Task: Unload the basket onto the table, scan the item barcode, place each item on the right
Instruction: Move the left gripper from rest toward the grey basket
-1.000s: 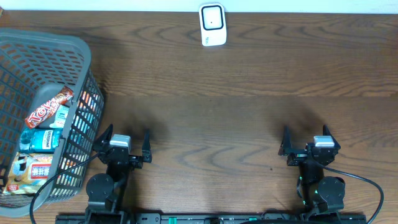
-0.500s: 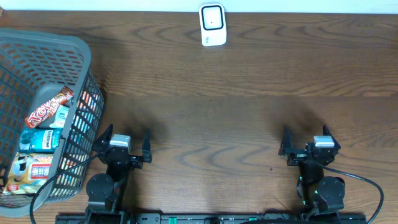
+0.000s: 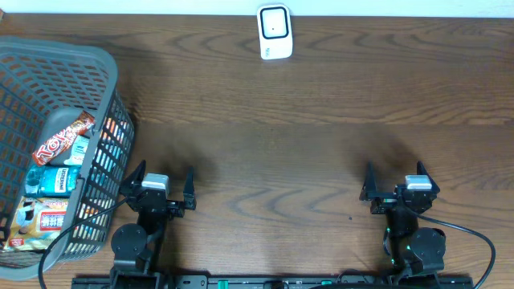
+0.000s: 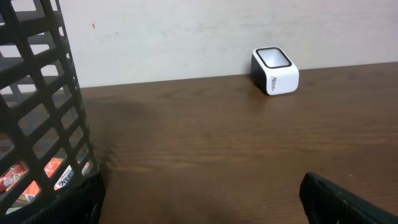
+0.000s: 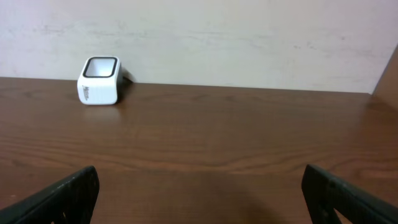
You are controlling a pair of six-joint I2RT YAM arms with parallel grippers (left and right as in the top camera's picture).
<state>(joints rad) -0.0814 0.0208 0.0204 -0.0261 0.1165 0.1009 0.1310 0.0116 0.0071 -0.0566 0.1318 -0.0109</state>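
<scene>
Dark wood table (image 3: 305,120), jaws wide on both arms
You have a brown wood-grain top running back to a plain pale wall (image 4: 186,31). The white scanner (image 3: 275,32) sits at 12 o'clock by the far edge. The grey mesh basket (image 3: 48,60) stands at 9 o'clock, packaged items (image 3: 48,217) inside, a red snack bar (image 3: 60,140) on top. Your left gripper (image 3: 164,173) at 7 o'clock, just beside the basket, and right gripper (image 3: 393,172) at 5 o'clock grip nothing
</scene>
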